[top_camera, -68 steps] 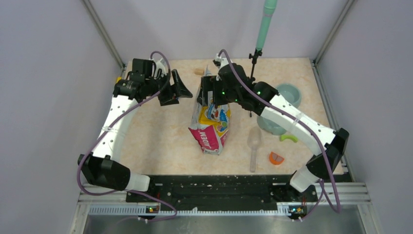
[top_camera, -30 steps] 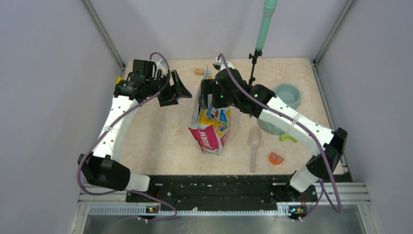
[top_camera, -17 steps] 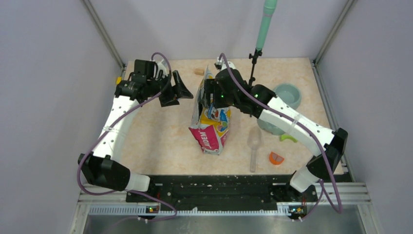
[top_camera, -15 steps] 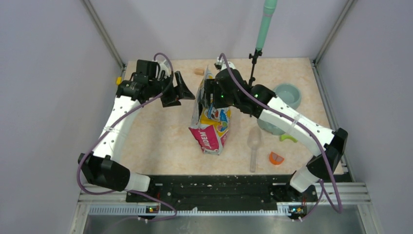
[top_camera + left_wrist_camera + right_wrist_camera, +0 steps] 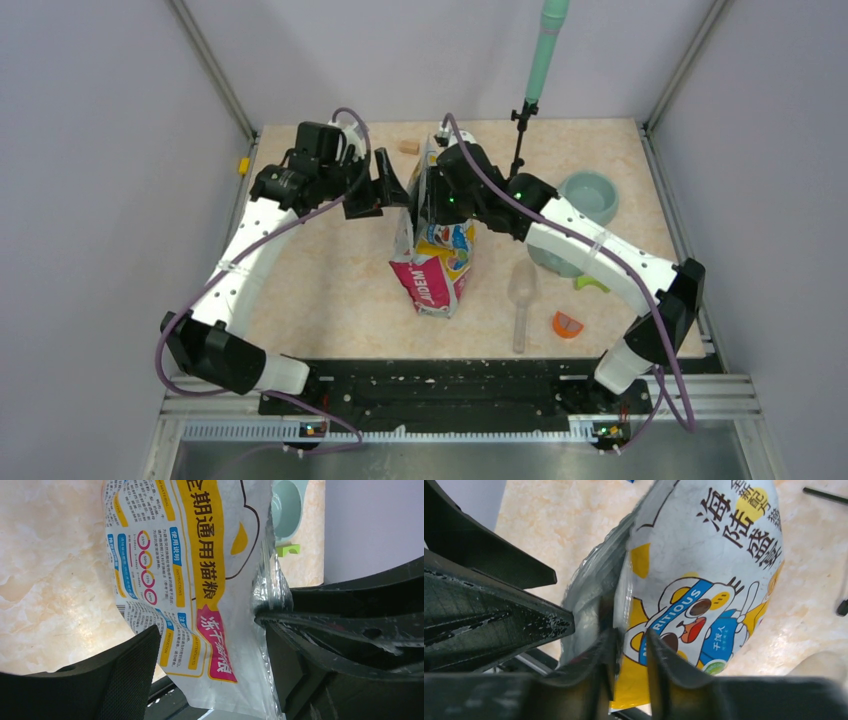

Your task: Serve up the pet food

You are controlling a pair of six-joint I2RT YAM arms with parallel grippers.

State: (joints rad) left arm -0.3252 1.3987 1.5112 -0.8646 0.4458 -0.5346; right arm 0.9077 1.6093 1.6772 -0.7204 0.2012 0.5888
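Observation:
The pet food itself is hidden inside its crinkly bag (image 5: 433, 255), which stands upright mid-table. In the right wrist view the cartoon face of the bag (image 5: 704, 570) shows near the middle of the frame. My right gripper (image 5: 428, 195) (image 5: 631, 645) is at the bag's top, jaws drawn close with one finger inside the mouth and one outside the front wall; whether they pinch it does not show. My left gripper (image 5: 392, 185) (image 5: 210, 670) is wide open at the bag's upper left, and the printed back wall (image 5: 180, 570) lies between its fingers (image 5: 130, 675).
A teal bowl (image 5: 590, 192) sits at the back right, a second bowl (image 5: 550, 258) lies partly under the right arm. A clear scoop (image 5: 522, 295), a green piece (image 5: 592, 283) and an orange piece (image 5: 567, 324) lie right of the bag. A wooden block (image 5: 408, 147) and a black stand (image 5: 520, 140) are behind it.
The left arm has swung right until its open jaws straddle the bag's top. The right gripper's jaws have narrowed from wide open around the bag's front wall.

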